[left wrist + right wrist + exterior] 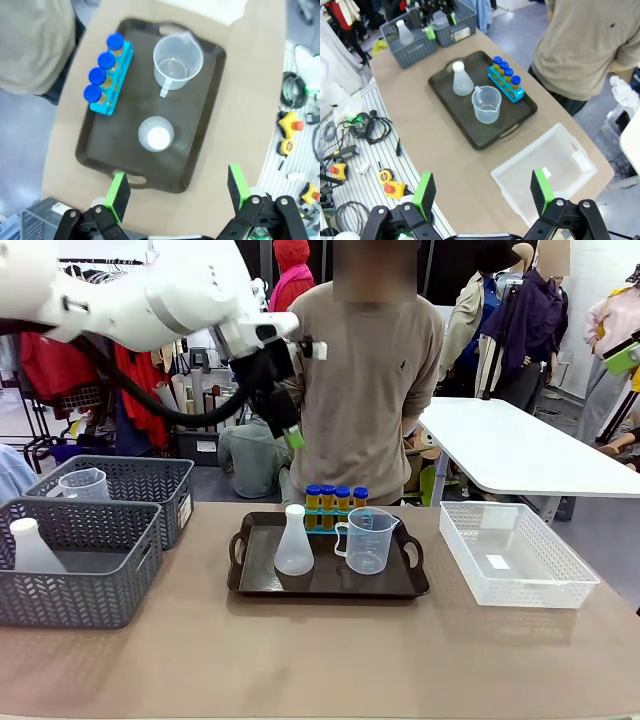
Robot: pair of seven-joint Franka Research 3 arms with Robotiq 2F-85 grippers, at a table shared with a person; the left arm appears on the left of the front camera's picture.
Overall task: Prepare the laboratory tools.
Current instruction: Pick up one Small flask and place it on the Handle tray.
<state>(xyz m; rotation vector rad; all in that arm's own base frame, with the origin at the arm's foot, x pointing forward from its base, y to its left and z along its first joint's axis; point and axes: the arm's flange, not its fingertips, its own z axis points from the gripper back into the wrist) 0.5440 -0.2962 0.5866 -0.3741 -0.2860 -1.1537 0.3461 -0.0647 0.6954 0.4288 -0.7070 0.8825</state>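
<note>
Both end effectors, left and right, gape wide and empty; bare worktop (lower frame) rims the black tray.

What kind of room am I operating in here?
Probably a robot test or workshop space, not a real laboratory. Clothes racks stand behind the person, tools and cables lie on a slatted bench beside the table, and the flask and beaker sit on a black tray.

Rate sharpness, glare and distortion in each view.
Front view: even light, soft shadows under the black tray, clear beaker sharp. Left wrist view: table edges bow, left gripper crisp. Right wrist view: similar bowing, white basket slightly washed out.
</note>
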